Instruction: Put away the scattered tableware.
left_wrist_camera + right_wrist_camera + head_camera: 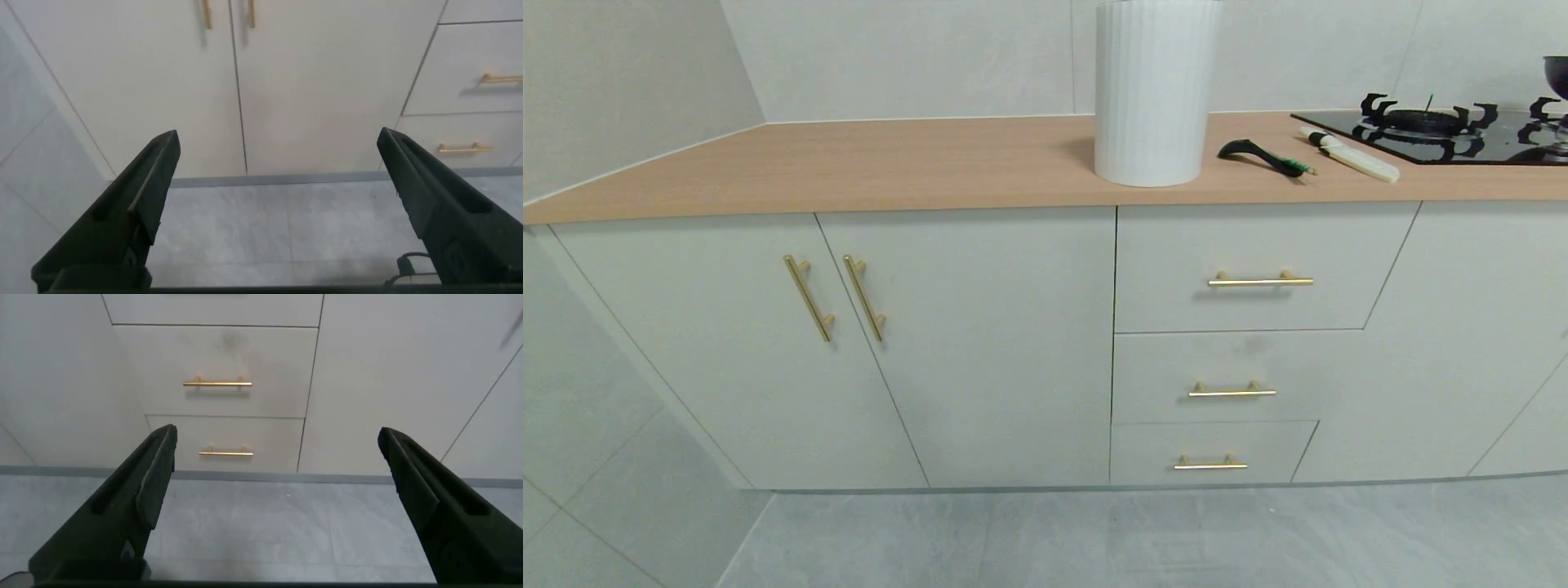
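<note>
Head view cuts off the white canister (1150, 98) and stove (1425, 122).

The left claw (278, 175) gapes empty before pale cabinet doors (237, 82).

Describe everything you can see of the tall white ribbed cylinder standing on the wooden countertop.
The white ribbed cylinder is tall, with fine vertical flutes and a matte, plastic or ceramic look. It stands upright on the wooden countertop, near its front edge. Its top is cut off, so lid or opening cannot be told. Only the counter touches it; a black-handled utensil lies apart to its right.
</note>
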`<state>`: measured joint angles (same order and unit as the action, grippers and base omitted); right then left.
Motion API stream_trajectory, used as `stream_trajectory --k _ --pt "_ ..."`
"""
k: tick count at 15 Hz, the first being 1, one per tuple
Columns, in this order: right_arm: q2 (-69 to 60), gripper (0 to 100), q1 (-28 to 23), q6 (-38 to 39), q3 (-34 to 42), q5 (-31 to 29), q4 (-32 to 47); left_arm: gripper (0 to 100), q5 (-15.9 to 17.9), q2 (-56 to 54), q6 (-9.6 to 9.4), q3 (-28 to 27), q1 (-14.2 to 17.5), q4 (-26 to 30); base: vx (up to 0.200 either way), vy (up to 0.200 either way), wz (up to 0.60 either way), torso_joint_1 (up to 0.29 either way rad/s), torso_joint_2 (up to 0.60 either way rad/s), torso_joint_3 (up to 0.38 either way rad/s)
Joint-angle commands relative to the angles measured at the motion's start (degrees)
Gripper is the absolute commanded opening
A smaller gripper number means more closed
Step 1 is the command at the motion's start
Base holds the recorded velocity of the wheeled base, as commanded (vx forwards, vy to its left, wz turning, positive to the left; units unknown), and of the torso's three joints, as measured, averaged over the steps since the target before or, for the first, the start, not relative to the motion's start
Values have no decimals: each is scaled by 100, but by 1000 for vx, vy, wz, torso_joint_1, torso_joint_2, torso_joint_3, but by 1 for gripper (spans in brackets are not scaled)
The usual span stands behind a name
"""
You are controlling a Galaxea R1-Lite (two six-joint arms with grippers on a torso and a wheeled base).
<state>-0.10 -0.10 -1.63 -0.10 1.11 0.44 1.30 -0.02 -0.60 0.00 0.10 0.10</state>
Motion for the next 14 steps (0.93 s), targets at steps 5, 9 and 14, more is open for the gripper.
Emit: stream_trajectory --k 5,9,14 --pt "10 100 1 -4 1 3 0 100 1 2 -2 0 -1 -1 200 0 0 -1 2 5" --pt "10 100 1 -4 1 3 0 100 1 2 7 0 -1 -10 50 0 0 1 1 1" --pt "10 100 1 -30 -8 74 9 100 1 2 7 0 -1 -10 0 0 0 0 0 0"
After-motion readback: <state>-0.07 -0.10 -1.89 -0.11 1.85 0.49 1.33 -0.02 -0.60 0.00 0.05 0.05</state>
